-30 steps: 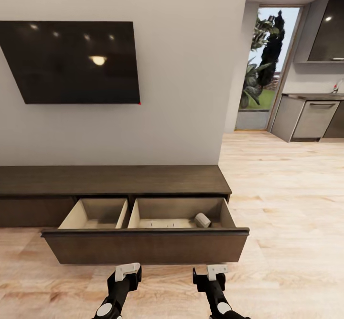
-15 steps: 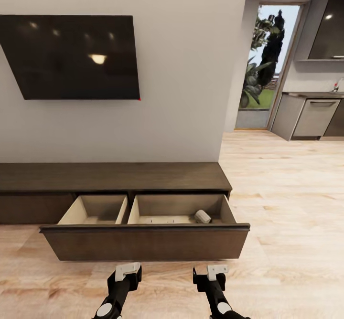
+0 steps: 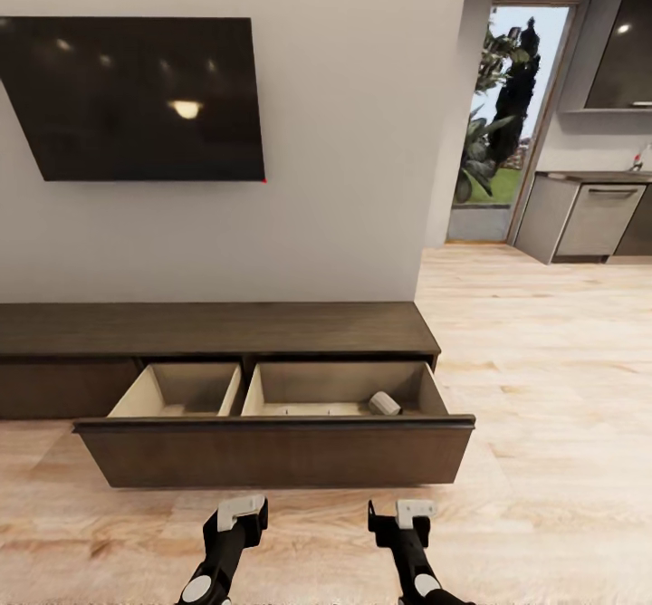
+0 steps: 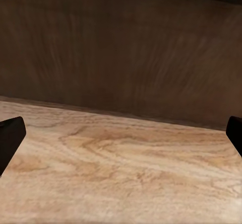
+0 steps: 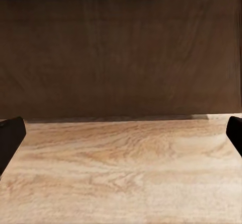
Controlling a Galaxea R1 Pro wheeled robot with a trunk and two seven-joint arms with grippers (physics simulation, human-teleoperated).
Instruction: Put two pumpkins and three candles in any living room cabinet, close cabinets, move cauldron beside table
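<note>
Two grippers sit low in front of you, the left gripper (image 3: 243,514) and the right gripper (image 3: 405,516), both hanging just above the wood floor (image 3: 543,388) and pointed at the cabinet (image 3: 217,329). Each has its fingers spread wide with nothing between them; in your wrist views the dark fingertips (image 4: 11,133) stand at the far edges, with bare floor and the brown drawer front (image 5: 121,48) ahead. The cabinet runs along the wall under the black TV (image 3: 145,98), and its right-hand drawer (image 3: 276,451) is pulled out toward you, close to both grippers but not touching them. Inside, a divider splits it in two compartments: the left one looks bare, and the right one holds a small pale grey cylinder (image 3: 384,403) lying on its side near the right wall. Far right, a kitchen counter (image 3: 589,220) and a glass door (image 3: 503,125) show
</note>
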